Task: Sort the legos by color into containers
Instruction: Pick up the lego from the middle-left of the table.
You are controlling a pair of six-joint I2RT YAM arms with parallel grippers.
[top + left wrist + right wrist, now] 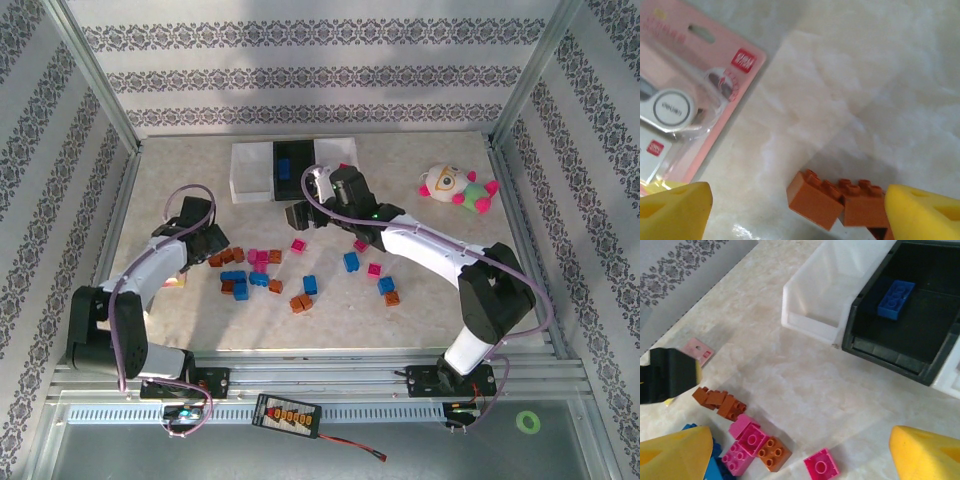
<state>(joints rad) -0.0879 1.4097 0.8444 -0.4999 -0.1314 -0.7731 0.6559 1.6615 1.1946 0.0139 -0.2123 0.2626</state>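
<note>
Orange-brown, blue and magenta legos lie scattered over the middle of the table. My left gripper is low at the left end of the pile. It is open, with two orange bricks on the table between its yellow fingertips. My right gripper hovers open in front of the containers, holding nothing. Below it lie a pink brick and an orange one. The black middle bin holds a blue brick. The left white bin looks empty. My right arm partly hides the right white bin.
A flat red-and-white packet lies just left of my left gripper. A plush toy sits at the back right. Metal frame posts and patterned walls enclose the table. Open tabletop lies between the bins and the bricks.
</note>
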